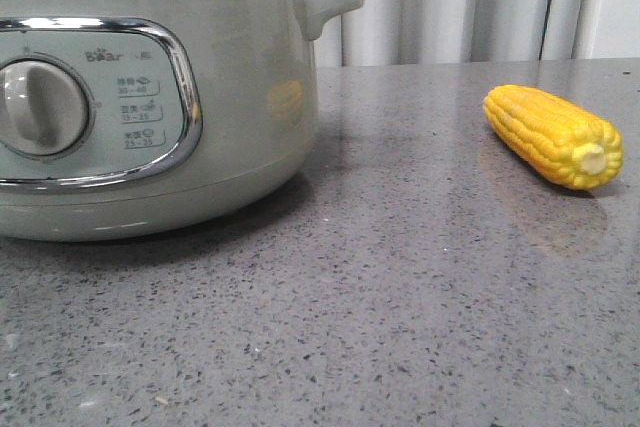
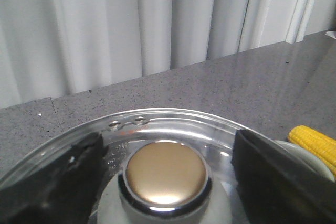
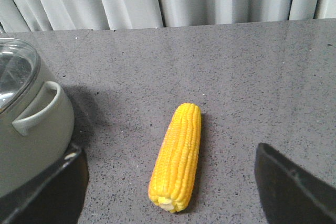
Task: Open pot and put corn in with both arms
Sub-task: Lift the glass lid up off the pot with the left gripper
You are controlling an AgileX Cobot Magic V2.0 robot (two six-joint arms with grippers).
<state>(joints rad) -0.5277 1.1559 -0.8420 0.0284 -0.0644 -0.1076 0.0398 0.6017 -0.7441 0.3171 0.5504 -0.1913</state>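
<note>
Two end effectors, both spread wide, gripping nothing. Left end effector [image 2: 165, 182] straddles the gold lid knob [image 2: 166, 173], fingers [image 2: 52, 187] either side, not touching it. Right end effector [image 3: 170, 182] hangs over the corn [image 3: 177, 156]. Corn lies on grey surface [image 1: 400, 277], well apart from the pot [image 1: 150, 97], lid [image 2: 173, 124] on.

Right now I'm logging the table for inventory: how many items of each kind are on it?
Pot, with its glass lid on: 1
Corn cob: 1
Total: 2
</note>
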